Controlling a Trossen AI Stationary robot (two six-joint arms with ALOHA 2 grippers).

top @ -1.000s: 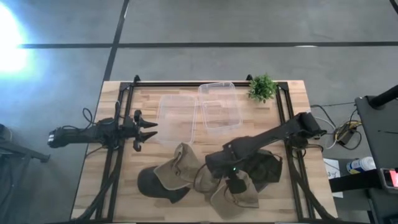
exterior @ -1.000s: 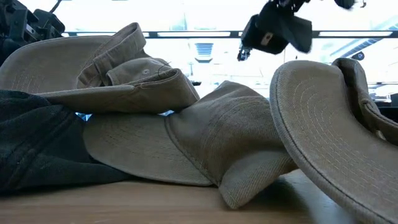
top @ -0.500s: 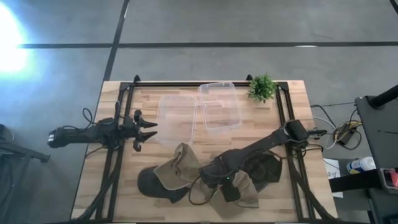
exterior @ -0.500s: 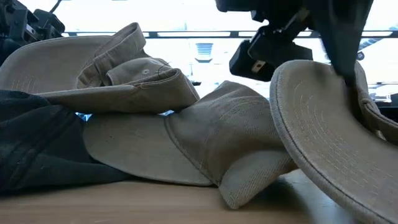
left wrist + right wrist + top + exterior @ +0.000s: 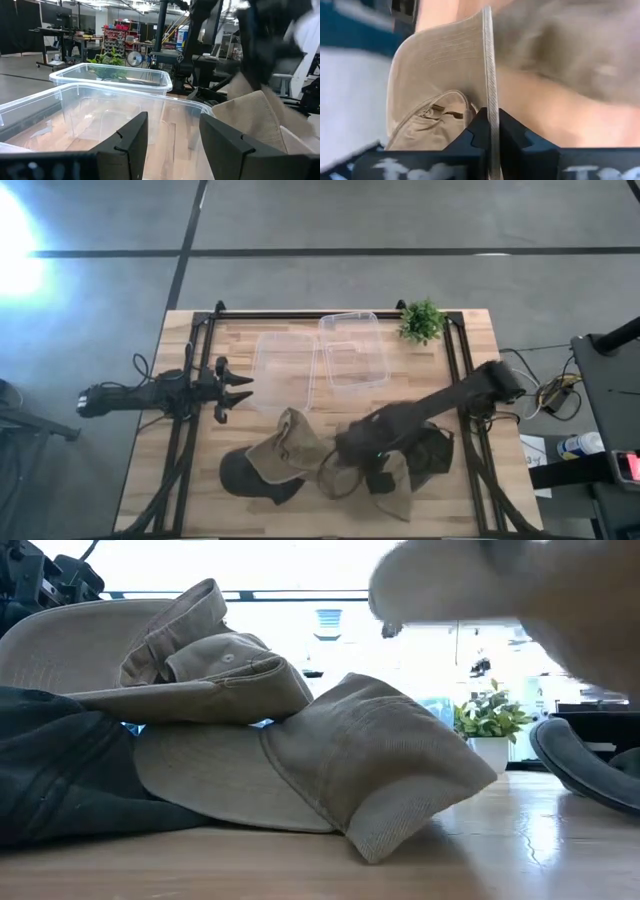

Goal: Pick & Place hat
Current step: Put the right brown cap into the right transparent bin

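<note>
Standing on grey floor, the wooden bench (image 5: 190,480) carries clear bins (image 5: 320,360) and a plant (image 5: 422,321). My right pincer (image 5: 489,131) clamps a tan hat (image 5: 442,90) brim edge-on, lifted above the hat pile (image 5: 290,460). My left pincer (image 5: 235,388) waits, fingers apart.

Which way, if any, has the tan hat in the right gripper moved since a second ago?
Yes. In the low view the tan hat has risen off the table, exposing the plant behind; the right gripper clamps its brim.

matt ribbed cloth hat (image 5: 445,70), wooden table (image 5: 300,865)
</note>
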